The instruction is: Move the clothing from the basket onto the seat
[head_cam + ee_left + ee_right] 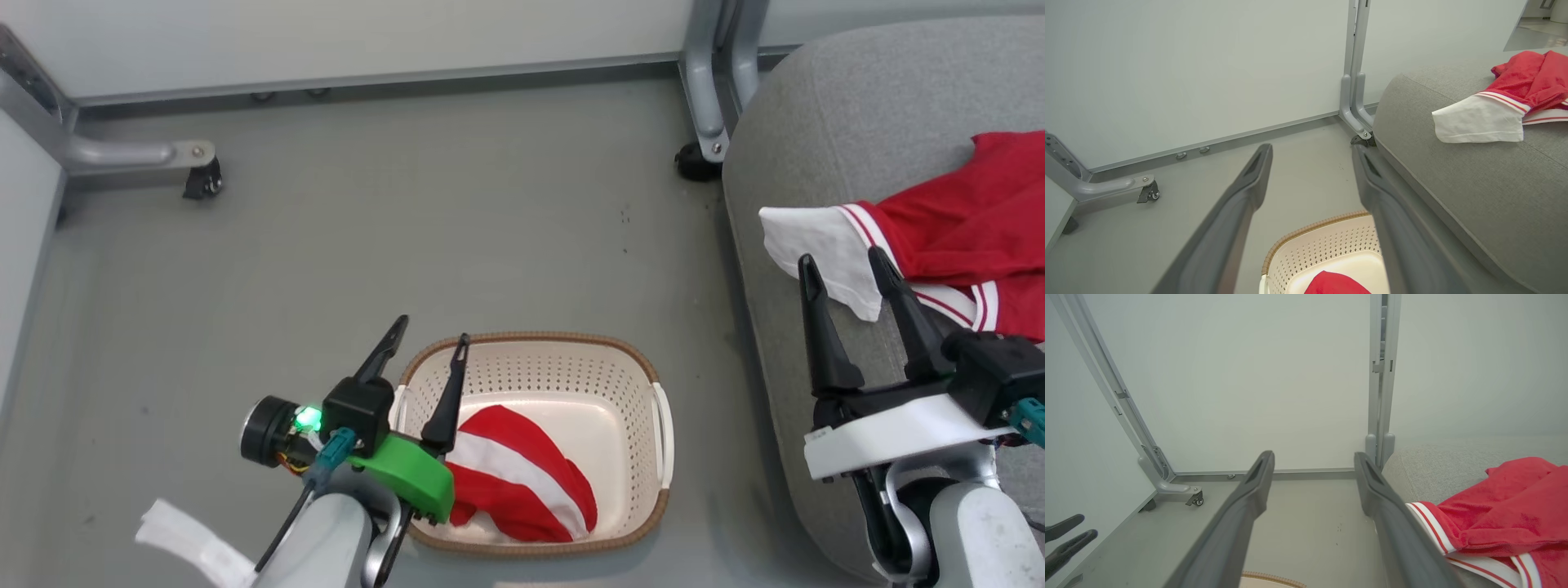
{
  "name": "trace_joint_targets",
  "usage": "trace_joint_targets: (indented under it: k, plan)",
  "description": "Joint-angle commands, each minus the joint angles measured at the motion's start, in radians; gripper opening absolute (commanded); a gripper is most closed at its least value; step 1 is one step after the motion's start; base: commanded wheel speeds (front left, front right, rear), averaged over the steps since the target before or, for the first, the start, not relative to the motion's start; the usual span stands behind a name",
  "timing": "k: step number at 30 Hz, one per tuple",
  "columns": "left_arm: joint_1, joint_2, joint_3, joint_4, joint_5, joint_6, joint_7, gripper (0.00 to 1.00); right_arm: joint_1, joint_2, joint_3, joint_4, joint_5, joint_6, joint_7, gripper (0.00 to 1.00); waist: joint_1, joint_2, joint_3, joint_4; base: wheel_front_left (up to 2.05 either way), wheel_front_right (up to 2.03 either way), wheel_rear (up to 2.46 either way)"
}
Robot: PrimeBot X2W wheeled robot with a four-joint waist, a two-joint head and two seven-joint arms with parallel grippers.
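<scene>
Half done, I'd say: the jersey point(971, 220) lies on the seat point(857, 98) right of the basket point(531, 336), and the smaller striped piece point(522, 482) sits inside the basket. The left gripper point(433, 328) hangs spread and empty over the basket's left rim; the right gripper point(841, 256), likewise spread, hovers beside the jersey.

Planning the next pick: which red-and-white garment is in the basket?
The small red piece with a wide white band; the red white-sleeved jersey lies on the grey fabric seat.
</scene>
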Motion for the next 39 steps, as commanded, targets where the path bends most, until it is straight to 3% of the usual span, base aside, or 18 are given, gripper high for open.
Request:
trace_joint_targets:
  k: [1,12,18,28,39]
  plan:
    - [-0.048,-0.005,-0.021,0.037,0.01,-0.01,-0.003,1.0,-0.03,-0.008,0.004,-0.011,-0.005,0.0,-0.005,1.0,0.0,0.0,0.12,-0.014,0.0,0.0,0.0]
    - [-0.3,-0.03,-0.253,0.353,-0.014,-0.049,0.009,1.0,-0.177,-0.012,0.041,-0.048,0.003,0.0,-0.045,1.0,0.0,0.0,0.362,-0.088,0.0,0.0,0.0]
    - [-0.418,-0.029,-0.375,0.493,-0.077,-0.027,0.039,1.0,-0.236,-0.007,0.058,-0.052,0.011,0.0,-0.081,1.0,0.0,0.0,0.514,-0.14,0.0,0.0,0.0]
    - [-0.524,-0.029,-0.428,0.661,-0.171,-0.03,0.074,1.0,-0.312,-0.002,0.11,-0.012,0.039,0.0,-0.15,1.0,0.0,0.0,0.672,-0.215,0.0,0.0,0.0]
    - [-0.608,-0.013,-0.429,0.832,-0.193,-0.024,0.127,1.0,-0.355,0.001,0.158,0.052,0.083,0.0,-0.21,1.0,0.0,0.0,0.755,-0.264,0.0,0.0,0.0]
